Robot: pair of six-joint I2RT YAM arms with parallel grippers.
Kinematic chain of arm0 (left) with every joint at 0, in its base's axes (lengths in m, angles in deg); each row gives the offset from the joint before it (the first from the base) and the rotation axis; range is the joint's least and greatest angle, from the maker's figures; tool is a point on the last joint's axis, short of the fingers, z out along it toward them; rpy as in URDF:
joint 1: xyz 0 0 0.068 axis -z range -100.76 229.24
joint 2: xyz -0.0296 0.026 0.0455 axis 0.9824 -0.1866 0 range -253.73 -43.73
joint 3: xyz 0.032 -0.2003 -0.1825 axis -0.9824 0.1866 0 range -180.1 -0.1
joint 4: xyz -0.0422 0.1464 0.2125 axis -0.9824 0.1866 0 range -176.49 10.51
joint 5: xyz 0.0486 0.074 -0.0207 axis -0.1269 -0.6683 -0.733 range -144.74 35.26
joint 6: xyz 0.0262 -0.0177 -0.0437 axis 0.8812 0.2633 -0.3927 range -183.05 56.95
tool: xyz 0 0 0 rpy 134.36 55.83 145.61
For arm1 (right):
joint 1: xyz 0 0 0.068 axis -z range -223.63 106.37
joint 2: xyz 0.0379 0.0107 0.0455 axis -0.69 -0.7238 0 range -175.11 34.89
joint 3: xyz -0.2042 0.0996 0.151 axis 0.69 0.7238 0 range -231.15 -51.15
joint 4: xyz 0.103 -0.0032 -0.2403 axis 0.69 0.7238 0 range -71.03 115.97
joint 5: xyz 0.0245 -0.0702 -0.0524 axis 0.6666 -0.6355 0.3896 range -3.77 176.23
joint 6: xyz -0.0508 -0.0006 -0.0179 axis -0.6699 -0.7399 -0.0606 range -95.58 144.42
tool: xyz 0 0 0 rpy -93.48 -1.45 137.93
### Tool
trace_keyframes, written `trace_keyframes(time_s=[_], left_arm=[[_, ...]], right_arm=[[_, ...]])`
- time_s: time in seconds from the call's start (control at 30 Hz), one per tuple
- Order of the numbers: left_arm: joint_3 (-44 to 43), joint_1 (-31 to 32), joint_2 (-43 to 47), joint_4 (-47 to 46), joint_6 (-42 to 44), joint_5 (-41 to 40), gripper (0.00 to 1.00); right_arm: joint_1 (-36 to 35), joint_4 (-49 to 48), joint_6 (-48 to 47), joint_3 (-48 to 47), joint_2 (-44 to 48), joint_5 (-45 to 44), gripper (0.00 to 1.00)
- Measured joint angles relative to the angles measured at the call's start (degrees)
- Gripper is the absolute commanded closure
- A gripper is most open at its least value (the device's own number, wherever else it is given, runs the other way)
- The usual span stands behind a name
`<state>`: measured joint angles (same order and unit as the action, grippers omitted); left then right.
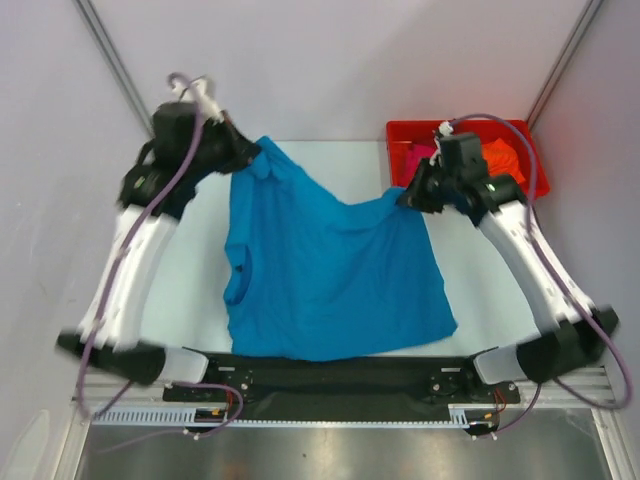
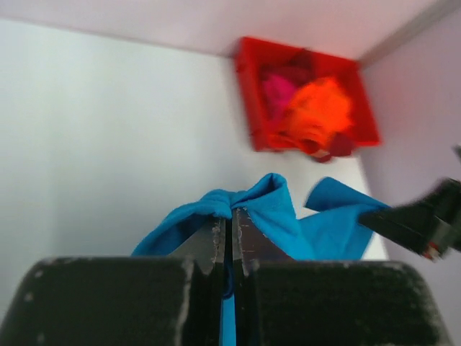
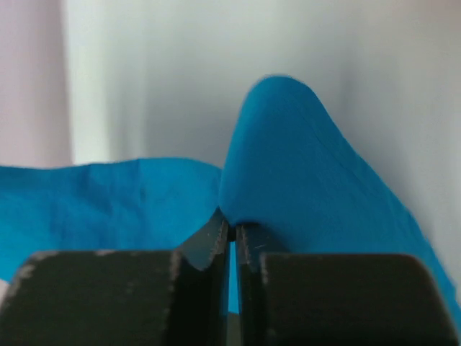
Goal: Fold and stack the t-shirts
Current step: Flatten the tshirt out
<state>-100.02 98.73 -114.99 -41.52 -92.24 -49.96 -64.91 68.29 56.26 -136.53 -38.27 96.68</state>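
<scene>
Teal-blue t-shirt (image 1: 330, 285) hangs stretched beside the red bin (image 1: 396, 130). Our right gripper (image 3: 230, 227) is clamped on the corner nearest the bin, our left gripper (image 2: 230, 216) on the corner farthest from it. We judge this the spreading step; next, lay it flat and smooth.

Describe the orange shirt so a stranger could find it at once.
Find the white table, then the red bin at its far right corner. The orange shirt lies bunched in the bin's right half. It is the only bright orange cloth, with a pink shirt on its left and the blue shirt outside the bin.
</scene>
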Motion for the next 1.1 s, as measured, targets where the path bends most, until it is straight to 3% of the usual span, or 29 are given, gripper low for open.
trace_keyframes(time_s=[0.03,0.07,0.1,0.17,0.2,0.33,0.4,0.5,0.6,0.73,0.83,0.93,1.1], left_arm=[[-1.05,-1.27,-4.26,-0.96,0.48,-0.37,0.99],[-2.49,-2.91,-10.12,-1.46,1.09,-0.66,0.99],[-4.68,-4.55,-15.85,-1.68,1.66,-0.92,0.81],[-12.04,-7.61,-27.10,0.04,2.82,-1.40,0.56],[-17.68,-9.09,-33.38,0.70,3.50,-1.88,0.39],[-40.79,-12.81,-51.39,4.74,5.07,-3.37,0.25],[-42.71,-13.55,-51.91,5.79,5.42,-3.78,0.18],[-30.21,-12.81,-42.23,3.78,5.79,-4.11,0.16],[-5.14,-8.92,-24.06,0.15,5.73,-4.68,0.20],[21.62,-2.62,-3.72,-3.58,4.44,-4.17,0.25],[39.21,-2.64,8.63,-2.97,2.19,-3.43,0.28],[50.60,-2.84,16.41,-0.48,0.09,-2.60,0.29],[55.32,-2.84,27.67,3.87,-2.78,-1.62,0.24]], right_arm=[[1.11,-1.79,-0.87,-0.79,-4.63,-0.28,0.85],[2.27,-3.32,-1.70,-1.70,-9.18,-0.72,0.64],[3.26,-3.98,-2.34,-3.15,-13.22,-0.94,0.55],[4.61,-4.11,-4.48,-7.91,-20.90,-1.33,0.43],[5.22,-3.30,-5.40,-11.28,-24.90,-1.64,0.40],[5.68,-0.92,-7.72,-21.18,-32.33,-2.56,0.34],[5.07,1.25,-8.61,-21.53,-31.12,-2.82,0.32],[3.69,2.54,-9.55,-17.14,-25.94,-3.02,0.32],[2.47,2.73,-9.57,-5.25,-15.74,-2.14,0.33],[0.90,4.20,-9.38,13.44,0.17,0.17,0.34],[-0.28,3.67,-8.94,23.58,7.76,3.15,0.36],[-3.93,2.19,-6.84,31.82,11.41,6.14,0.35],[-18.08,-7.52,-1.38,35.82,7.23,8.31,0.22]])
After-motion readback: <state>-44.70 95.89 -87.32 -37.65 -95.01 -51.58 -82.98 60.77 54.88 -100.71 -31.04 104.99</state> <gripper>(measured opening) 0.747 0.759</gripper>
